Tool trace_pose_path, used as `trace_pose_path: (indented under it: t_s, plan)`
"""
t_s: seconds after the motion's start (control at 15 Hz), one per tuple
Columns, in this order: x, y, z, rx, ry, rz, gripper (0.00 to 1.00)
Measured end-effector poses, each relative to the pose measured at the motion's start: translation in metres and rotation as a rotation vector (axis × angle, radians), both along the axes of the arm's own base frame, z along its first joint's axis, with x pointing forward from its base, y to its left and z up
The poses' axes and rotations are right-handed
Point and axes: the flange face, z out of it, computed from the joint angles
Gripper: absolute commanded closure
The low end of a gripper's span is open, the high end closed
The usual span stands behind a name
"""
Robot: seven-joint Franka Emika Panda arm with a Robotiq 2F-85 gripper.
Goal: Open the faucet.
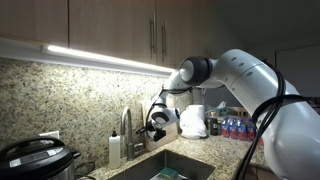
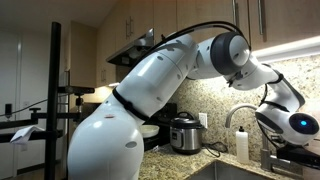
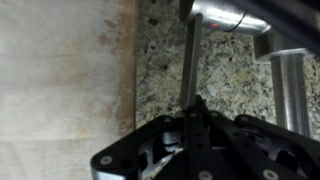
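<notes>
Claw [image 3: 197, 108] clenched, tips meeting the faucet's [image 1: 124, 130] thin lever [image 3: 187, 60] before speckled granite [image 3: 158, 70].

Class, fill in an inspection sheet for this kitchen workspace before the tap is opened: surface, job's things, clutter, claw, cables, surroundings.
Surface: speckled granite counter with a sink set in.
Job's things: faucet upright behind the sink; its thin lever reaches the claw's tips in the wrist view.
Clutter: white soap bottle beside the faucet, cooker, water bottles.
Grippers: claw, fingers look closed together at the lever's end; grip unclear.
Cables: black cable along the arm.
Surroundings: granite backsplash, wood cabinets, lit strip light, camera stand.
</notes>
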Motion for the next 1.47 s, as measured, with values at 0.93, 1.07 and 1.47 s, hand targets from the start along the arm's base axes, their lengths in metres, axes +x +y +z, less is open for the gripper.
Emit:
trace_pose_path:
  t_s: [0.93,1.07,1.47]
  plan:
    - [-0.046,0.016,0.026,0.042,-0.027,0.052,1.0]
    - [-0.072,0.014,0.024,0.017,0.018,0.047,1.0]
    - [-0.166,0.015,0.033,-0.192,0.277,-0.076,1.0]
